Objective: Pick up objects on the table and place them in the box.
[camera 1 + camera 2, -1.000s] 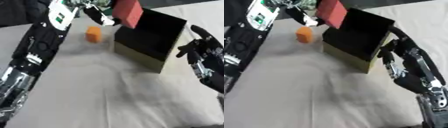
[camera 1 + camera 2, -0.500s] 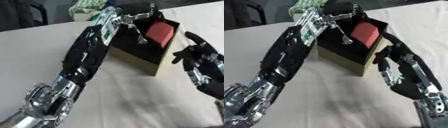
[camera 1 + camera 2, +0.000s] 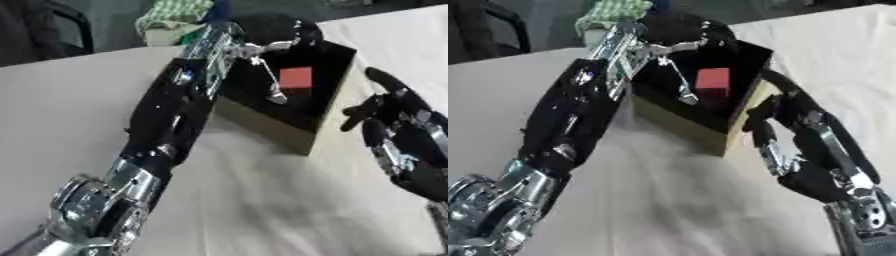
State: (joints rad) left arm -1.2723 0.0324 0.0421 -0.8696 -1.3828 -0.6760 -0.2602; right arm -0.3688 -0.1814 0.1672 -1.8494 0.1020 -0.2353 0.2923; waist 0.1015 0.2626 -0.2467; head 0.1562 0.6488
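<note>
A black-lined cardboard box [image 3: 262,127] stands on the pale table, its opening facing up. A red block [image 3: 296,77] lies inside it on the dark floor, free of any finger. My left arm stretches across the view to the box, and my left hand [image 3: 262,49] hovers over the opening, open, with straight fingers [image 3: 273,90] reaching out nearly sideways. My right hand [image 3: 394,125] stands open at the box's right wall, thumb toward the cardboard. My left arm hides the table to the left of the box.
A green checked cloth [image 3: 175,12] and a dark chair [image 3: 79,25] sit beyond the table's far edge. Pale tabletop [image 3: 262,210] stretches in front of the box and off to the left.
The red block went from my left hand above the box down into the box, and my fingers have let go of it. The view has also shifted, with the box now nearer the middle.
</note>
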